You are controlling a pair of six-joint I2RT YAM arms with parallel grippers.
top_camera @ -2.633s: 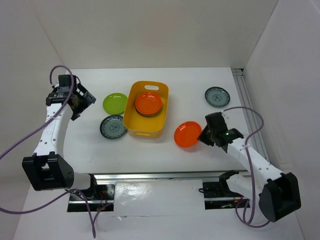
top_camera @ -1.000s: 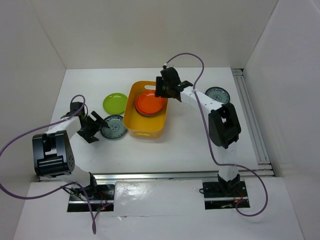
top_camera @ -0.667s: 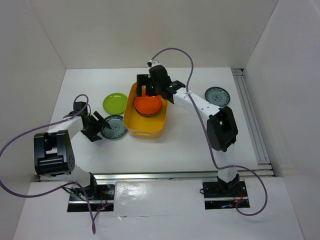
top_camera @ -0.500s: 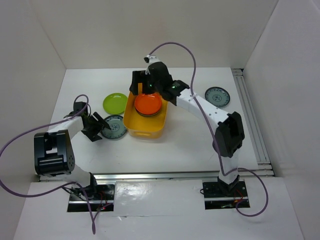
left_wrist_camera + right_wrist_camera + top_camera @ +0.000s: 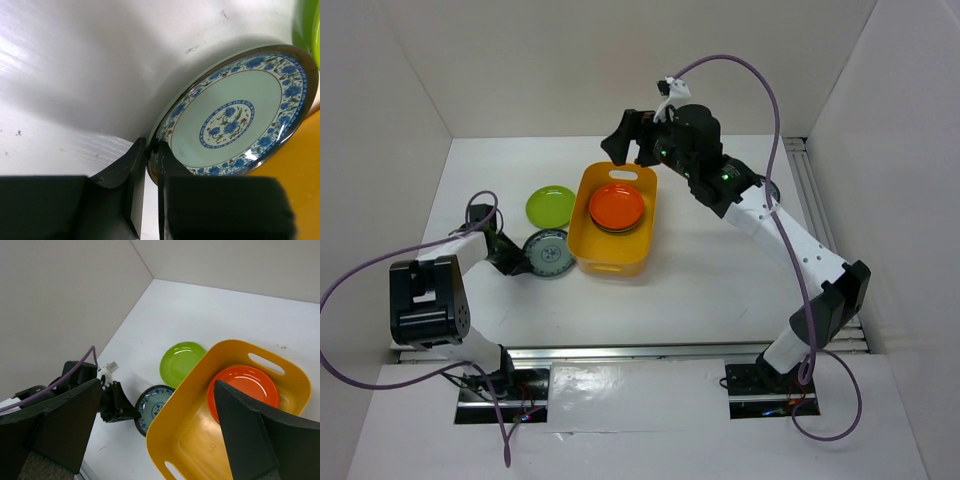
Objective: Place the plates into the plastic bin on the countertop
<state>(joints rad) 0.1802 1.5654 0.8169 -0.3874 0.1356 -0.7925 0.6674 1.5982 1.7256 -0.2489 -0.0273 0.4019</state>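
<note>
The grey-blue patterned plate lies on the countertop just left of the yellow plastic bin. My left gripper is shut on its left rim, and its far edge sits by the bin wall. A lime green plate rests behind it. In the bin an orange plate tops a small stack. My right gripper hangs open and empty above the bin's far end.
White walls close in the countertop at the back and on both sides. A metal rail runs along the right edge. The left arm's purple cable loops over the left side, the right arm's arcs high above the bin.
My left gripper has closed onto the patterned plate's rim. The right arm has lifted up and back from inside the bin, jaws wide, leaving the orange plate in the bin.
</note>
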